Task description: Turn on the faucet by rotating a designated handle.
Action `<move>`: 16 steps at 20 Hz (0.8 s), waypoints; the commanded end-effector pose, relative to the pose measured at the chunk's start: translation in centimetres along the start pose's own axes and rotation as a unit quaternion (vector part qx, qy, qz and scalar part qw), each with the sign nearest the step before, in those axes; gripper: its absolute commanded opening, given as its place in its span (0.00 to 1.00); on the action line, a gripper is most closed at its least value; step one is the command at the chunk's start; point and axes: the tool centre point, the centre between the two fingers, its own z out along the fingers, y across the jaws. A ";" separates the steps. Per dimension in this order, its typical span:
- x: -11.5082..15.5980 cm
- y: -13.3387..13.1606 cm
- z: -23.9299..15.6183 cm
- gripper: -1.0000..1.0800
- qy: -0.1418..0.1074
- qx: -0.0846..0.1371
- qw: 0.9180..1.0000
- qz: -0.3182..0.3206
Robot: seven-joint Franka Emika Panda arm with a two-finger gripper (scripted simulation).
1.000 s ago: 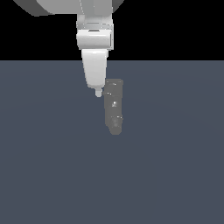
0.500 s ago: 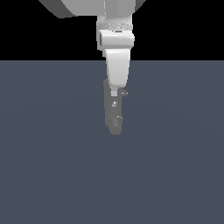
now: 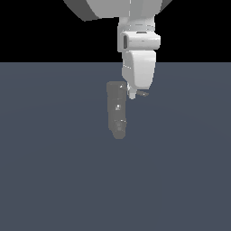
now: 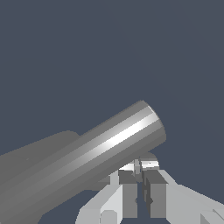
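Note:
The faucet (image 3: 116,110) is a dark grey upright column on the grey floor. Its handle (image 3: 143,94), a thin grey rod, sticks out from the top toward the exterior view's right. My white gripper (image 3: 131,94) hangs just right of the column's top, its tip against the rod's inner end. In the wrist view the handle (image 4: 109,148) crosses the picture as a shiny grey cylinder, and the gripper (image 4: 141,168) sits right beside it. The fingers (image 4: 127,188) stand together with only a thin slit between them and hold nothing. The faucet (image 4: 39,151) shows as a darker mass behind the rod.
A flat dark grey floor (image 3: 54,180) spreads all around the faucet. The white arm's bulky links (image 3: 117,9) hang above the column at the top of the exterior view.
The gripper has swept from the left of the column's top, across it, to its right. The handle's rod has swung with it toward the exterior view's right.

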 end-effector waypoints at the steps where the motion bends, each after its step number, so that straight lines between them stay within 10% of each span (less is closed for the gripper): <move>1: 0.0 0.0 0.0 0.00 -0.001 0.000 1.000 0.000; 16: 2.5 -2.1 0.0 0.00 0.000 0.000 1.000 0.004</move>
